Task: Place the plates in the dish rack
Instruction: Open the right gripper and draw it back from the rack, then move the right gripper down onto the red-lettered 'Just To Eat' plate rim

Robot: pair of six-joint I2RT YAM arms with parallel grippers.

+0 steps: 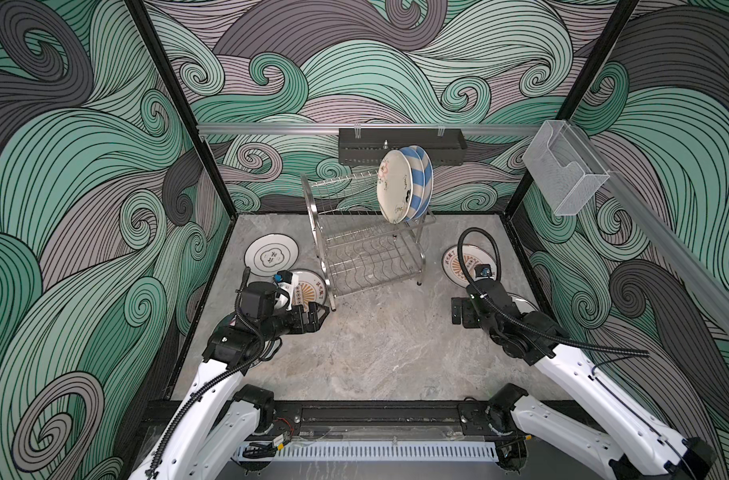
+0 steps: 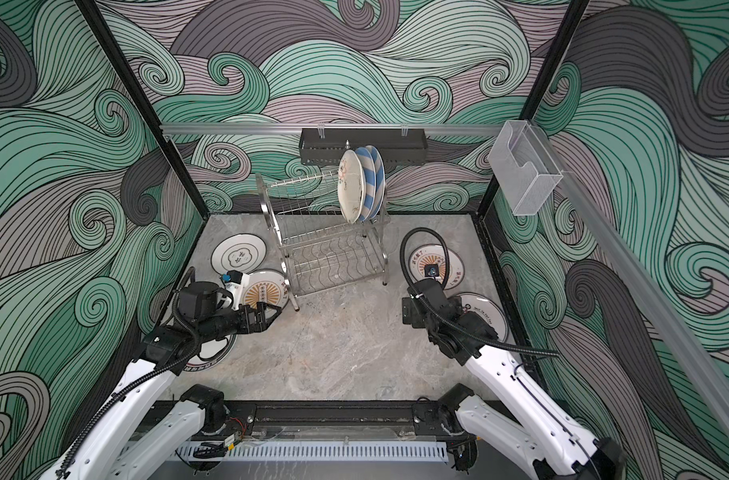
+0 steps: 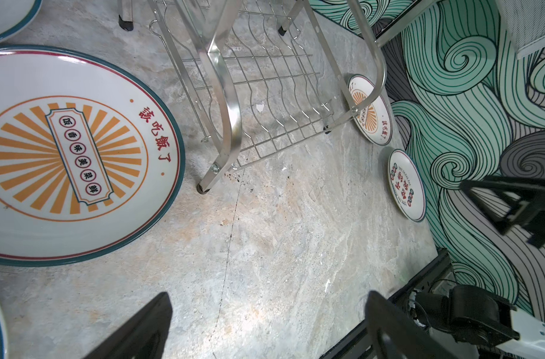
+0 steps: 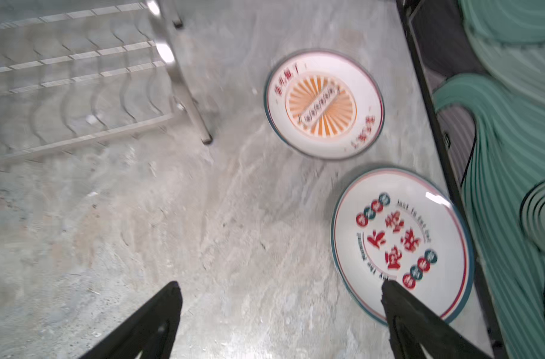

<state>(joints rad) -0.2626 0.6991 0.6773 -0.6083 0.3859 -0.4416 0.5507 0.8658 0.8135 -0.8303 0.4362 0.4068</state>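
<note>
The dish rack (image 1: 367, 249) stands at the back middle of the table. Its upper tier holds three upright plates: a cream doodle plate (image 1: 394, 187) and two blue-striped ones (image 1: 421, 183). Flat on the table lie a black-cloud plate (image 1: 271, 255), a sunburst plate (image 3: 69, 155) on the left, another sunburst plate (image 4: 324, 104) on the right and a red-character plate (image 4: 398, 236). A teal-rimmed plate (image 2: 213, 353) lies partly under the left arm. My left gripper (image 3: 269, 300) is open over bare table near the rack's front leg. My right gripper (image 4: 282, 289) is open, one finger over the character plate's rim.
A black perforated tray (image 1: 400, 145) hangs on the back wall rail above the rack. A white mesh box (image 1: 566, 174) is fixed to the right wall rail. Black frame bars (image 1: 524, 257) edge the marble table (image 1: 387, 345).
</note>
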